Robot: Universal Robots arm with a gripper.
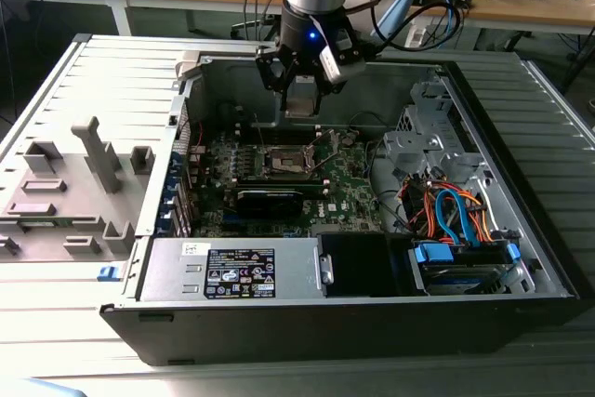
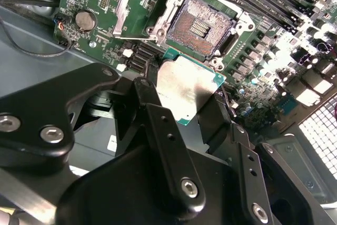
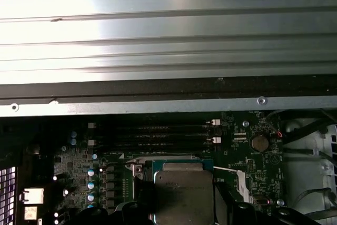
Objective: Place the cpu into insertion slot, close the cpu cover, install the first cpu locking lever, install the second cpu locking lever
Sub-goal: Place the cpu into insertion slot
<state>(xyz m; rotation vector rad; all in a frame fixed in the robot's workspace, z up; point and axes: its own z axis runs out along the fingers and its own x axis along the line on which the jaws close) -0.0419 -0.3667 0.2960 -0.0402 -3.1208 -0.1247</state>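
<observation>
Over the bare insertion slot (image 2: 200, 27), whose cpu cover (image 2: 122, 5) stands flipped open to leave it clear, I hold the cpu (image 2: 189, 80) pinched by its edges in the tool (image 2: 184, 98), level for seating.

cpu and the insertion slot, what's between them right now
Nothing solid: in the second wrist view the cpu, gripped by the end effector, hangs clear of the open insertion slot, cpu cover swung aside.
</observation>
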